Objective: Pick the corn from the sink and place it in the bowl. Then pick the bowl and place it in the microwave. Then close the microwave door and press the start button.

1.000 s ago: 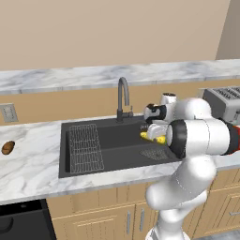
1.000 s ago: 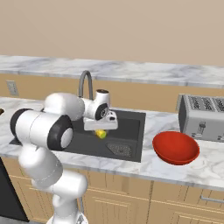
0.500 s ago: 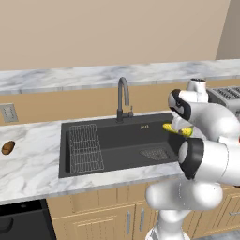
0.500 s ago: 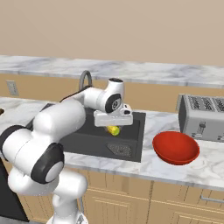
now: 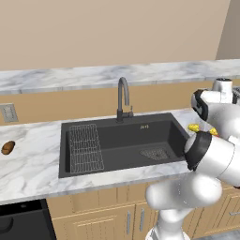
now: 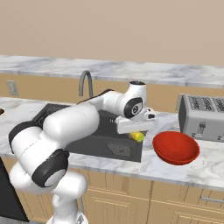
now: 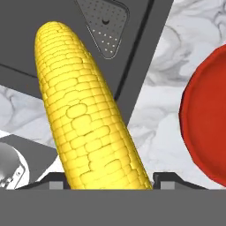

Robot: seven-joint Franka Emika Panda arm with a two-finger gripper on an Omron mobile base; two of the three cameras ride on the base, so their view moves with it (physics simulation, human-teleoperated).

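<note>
Yellow corn (image 7: 86, 119) is clamped in the tool (image 6: 134, 131), sticking out between the tips in the hand view, so the grip looks solid. It's up off the sink (image 5: 124, 140) floor and sits over the sink's right edge, right where basin meets marble surface (image 6: 175, 168). The red bowl (image 6: 176, 147) is just beside it on the surface to the right, empty as far as I can see.

So progress-wise: the pick is done, the drop into the bowl isn't. Everything after that is left too: carrying the bowl to the microwave, shutting the door, hitting start. I'd say we're early on.

Other stuff around: a toaster (image 6: 204, 117) stands just behind the bowl toward the back of the surface, close enough that a sloppy swing could clip it. The faucet (image 5: 123, 99) is at the sink's back edge and the wire rack (image 5: 86, 146) lies in the left part of the basin, both well out of the way. There's a brown lump (image 5: 7, 147) near the far left edge of the surface. Nothing sits between corn and bowl.
</note>
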